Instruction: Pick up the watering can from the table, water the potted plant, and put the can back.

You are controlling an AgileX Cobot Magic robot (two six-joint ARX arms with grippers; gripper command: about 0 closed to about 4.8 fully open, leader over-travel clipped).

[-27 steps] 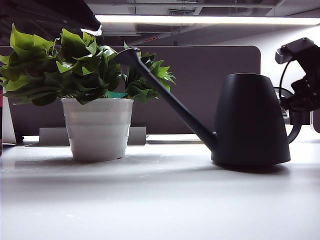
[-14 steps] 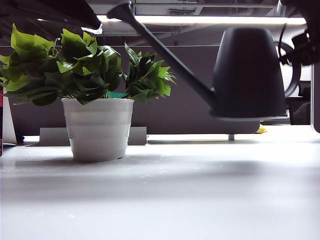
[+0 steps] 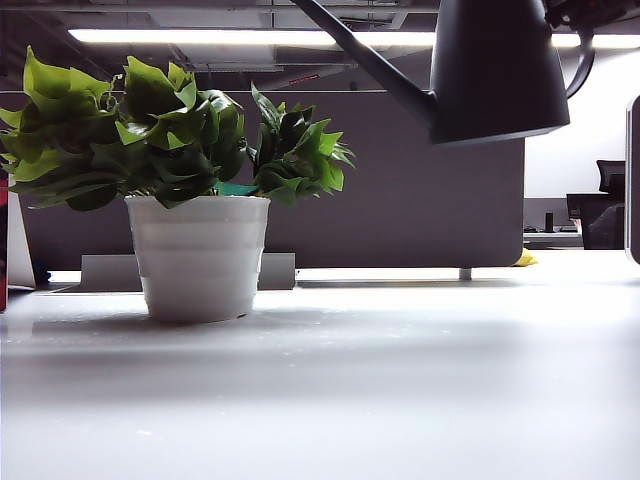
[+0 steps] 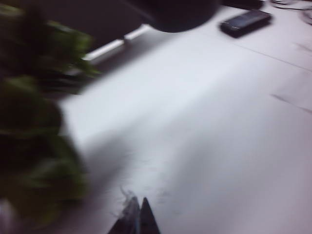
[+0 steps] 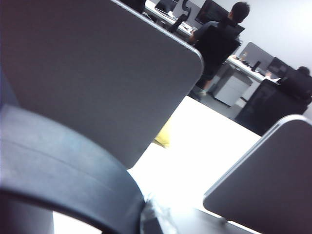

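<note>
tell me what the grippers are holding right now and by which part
The right gripper holds the watering can by its loop handle, lifted clear of the table. The left gripper, shut near the potted plant, holds nothing.

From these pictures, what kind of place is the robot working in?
Probably an open-plan office. Grey partition panels divide the desks, people sit at monitors behind them, and long ceiling lights run overhead. The robot works at a white table there.
</note>
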